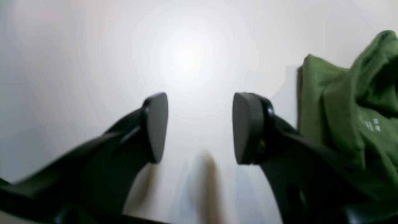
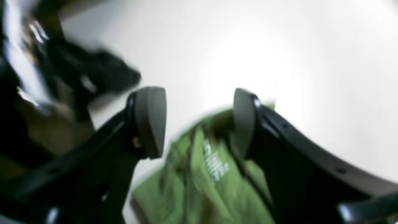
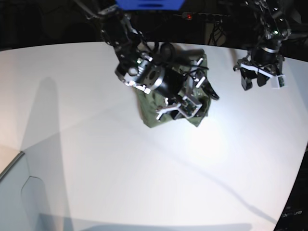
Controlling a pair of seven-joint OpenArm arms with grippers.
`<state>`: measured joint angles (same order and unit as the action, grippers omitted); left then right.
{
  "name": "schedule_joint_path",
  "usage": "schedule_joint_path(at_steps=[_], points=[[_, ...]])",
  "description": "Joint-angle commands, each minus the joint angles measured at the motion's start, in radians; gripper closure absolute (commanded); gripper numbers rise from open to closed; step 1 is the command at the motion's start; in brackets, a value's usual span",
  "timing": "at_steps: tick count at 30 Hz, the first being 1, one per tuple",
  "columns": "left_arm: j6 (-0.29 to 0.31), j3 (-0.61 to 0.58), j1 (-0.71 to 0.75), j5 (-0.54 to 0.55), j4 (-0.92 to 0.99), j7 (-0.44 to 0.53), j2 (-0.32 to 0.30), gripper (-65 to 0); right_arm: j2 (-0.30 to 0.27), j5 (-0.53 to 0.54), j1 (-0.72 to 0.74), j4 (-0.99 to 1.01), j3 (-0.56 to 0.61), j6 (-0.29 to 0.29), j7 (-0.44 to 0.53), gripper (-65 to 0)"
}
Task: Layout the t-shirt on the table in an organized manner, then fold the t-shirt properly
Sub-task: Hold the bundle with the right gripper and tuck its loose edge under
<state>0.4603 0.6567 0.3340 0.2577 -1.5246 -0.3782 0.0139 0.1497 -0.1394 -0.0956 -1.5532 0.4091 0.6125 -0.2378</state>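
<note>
The right gripper (image 2: 199, 123) hangs over the t-shirt (image 3: 168, 113) with its jaws spread wide, nothing between them; the green cloth lies well below the pads. The left gripper (image 1: 200, 127) is also parted and empty, above bare table (image 3: 96, 159) with the shirt off to one side. The shirt sits bunched in a compact heap near the far middle of the table.

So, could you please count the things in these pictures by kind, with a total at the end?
T-shirt, olive-green, bunched up: 1
Table, white: 1
Robot hands: 2, the left hand open over bare table, the right hand open above the shirt
Total: 4
</note>
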Motion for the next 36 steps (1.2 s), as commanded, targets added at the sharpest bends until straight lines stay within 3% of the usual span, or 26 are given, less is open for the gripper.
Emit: schedule_joint_path(at_steps=[1,7,12,17,22,29,36], points=[[0.005,0.002,-0.003,0.012,-0.015,0.023,-0.013,-32.5,0.007,0.011,-0.011,-0.063,-0.023,0.002,0.024,-34.7],[0.004,0.002,-0.006,0.013,-0.015,0.023,-0.022,-32.5,0.007,0.011,-0.102,-0.232,-0.157,0.002,0.016,-34.7],[0.004,0.002,-0.009,0.013,-0.018,0.023,-0.024,-32.5,0.006,0.01,-0.166,-0.227,-0.26,0.002,0.016,-34.8],[0.004,0.002,-0.02,0.013,-0.023,0.023,-0.024,-32.5,0.006,0.008,-0.186,-0.158,-0.287,0.002,0.016,-34.8],[0.004,0.004,-0.023,0.013,-0.026,0.023,-0.027,-32.5,0.004,0.008,-0.214,-0.066,-0.221,0.007,0.016,-34.8],[0.005,0.062,-0.025,0.013,-0.026,0.023,-0.052,-32.6,-0.108,0.008,-0.252,-0.083,0.03,0.007,0.025,-34.6],[0.007,0.128,-0.037,0.013,-0.024,0.023,-0.067,-32.6,-0.129,0.01,-0.263,-0.175,0.061,0.005,0.016,-34.7]])
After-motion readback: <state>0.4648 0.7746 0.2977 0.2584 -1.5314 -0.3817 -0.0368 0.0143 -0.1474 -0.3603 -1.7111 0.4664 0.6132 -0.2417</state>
